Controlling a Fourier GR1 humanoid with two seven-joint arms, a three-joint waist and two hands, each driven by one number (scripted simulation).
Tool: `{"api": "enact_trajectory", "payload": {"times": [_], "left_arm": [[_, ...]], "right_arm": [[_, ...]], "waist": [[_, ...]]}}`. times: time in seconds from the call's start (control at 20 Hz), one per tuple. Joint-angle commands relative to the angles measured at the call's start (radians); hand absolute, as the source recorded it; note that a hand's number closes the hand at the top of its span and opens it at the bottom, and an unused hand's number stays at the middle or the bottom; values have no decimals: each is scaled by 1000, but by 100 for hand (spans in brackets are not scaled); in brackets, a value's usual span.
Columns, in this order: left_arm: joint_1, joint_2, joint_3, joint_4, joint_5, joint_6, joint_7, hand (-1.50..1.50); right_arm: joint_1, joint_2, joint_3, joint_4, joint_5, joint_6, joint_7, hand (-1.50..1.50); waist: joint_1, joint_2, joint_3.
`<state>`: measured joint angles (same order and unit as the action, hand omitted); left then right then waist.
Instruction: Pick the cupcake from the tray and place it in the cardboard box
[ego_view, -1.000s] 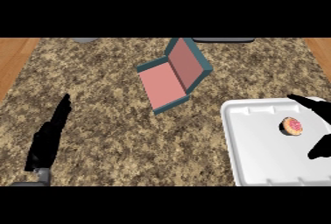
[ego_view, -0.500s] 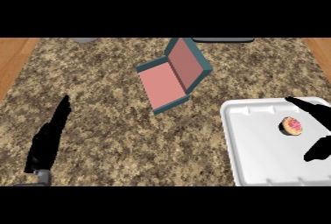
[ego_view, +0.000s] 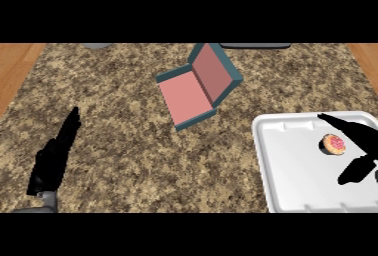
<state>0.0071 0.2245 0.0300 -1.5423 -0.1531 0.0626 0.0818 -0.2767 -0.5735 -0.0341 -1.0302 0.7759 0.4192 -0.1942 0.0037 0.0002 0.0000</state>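
Speckled granite tabletop (ego_view: 140, 150) fills most of the head view, which is the only view we get. Pink-frosted cupcake (ego_view: 334, 144) sits on the white tray (ego_view: 295, 165) at the right, toward its far right side, not picked up yet. Right robot hand (ego_view: 359, 150) is spread open around it, fingers just past the cupcake and thumb on the near side, nothing clamped. So I'd call this the reach-and-grasp step. Next it needs to close on the cupcake, lift it, and carry it left to the open cardboard box (ego_view: 198, 86) sitting well apart from the tray. Left robot hand (ego_view: 53, 160) just rests open at the left, fingers straight.
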Motion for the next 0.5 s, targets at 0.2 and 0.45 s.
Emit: {"api": "enact_trajectory", "payload": {"times": [0.2, 0.45], "left_arm": [[-18, -36, -6, -31, -45, -4, 66, 0], [-21, -39, 18, 35, -34, -9, -24, 0]], "right_arm": [[-39, 22, -22, 64, 43, 31, -19, -150], [-50, 54, -10, 167, 116, -178, -114, 150]], "waist": [[-1, -1, 0], [2, 2, 1]]}}
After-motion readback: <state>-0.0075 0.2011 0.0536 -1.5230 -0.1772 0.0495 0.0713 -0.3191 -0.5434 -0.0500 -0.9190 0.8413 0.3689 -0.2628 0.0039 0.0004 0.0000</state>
